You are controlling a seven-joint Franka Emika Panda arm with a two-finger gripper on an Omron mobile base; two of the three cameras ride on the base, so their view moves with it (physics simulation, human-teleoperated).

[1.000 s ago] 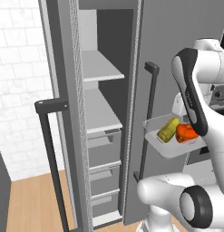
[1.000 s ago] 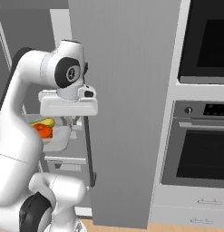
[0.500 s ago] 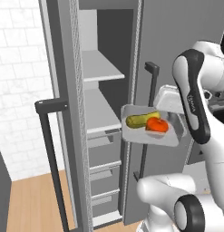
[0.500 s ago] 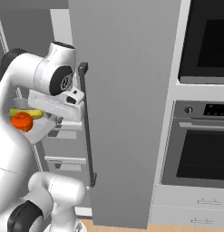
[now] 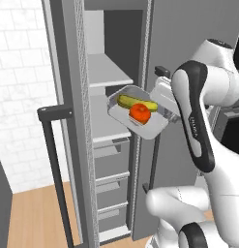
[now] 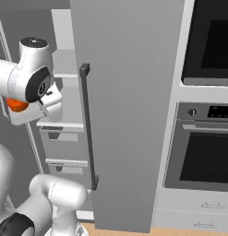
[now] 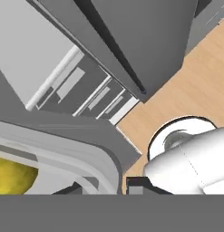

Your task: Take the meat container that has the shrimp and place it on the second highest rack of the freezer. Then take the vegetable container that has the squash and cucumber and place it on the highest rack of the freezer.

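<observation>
The vegetable container is a shallow clear tray holding a yellow-green cucumber and an orange-red squash. My gripper is shut on its right rim and holds it tilted in the air in front of the open freezer. The tray hangs between the highest rack and the white shelf below it, just outside the opening. In the right base view the container shows at the far left behind my wrist. In the hand view my gripper clamps the container's rim. The meat container with the shrimp is out of view.
Grey drawers sit under the shelves. The left door's dark bar handle stands close on the left. The right door's handle runs just right of my hand. A wall oven stands further right. Wood floor lies below.
My arm has swung left and up with the container, from beside the right door's handle to in front of the freezer opening at shelf height. The jaws have stayed shut on it.
</observation>
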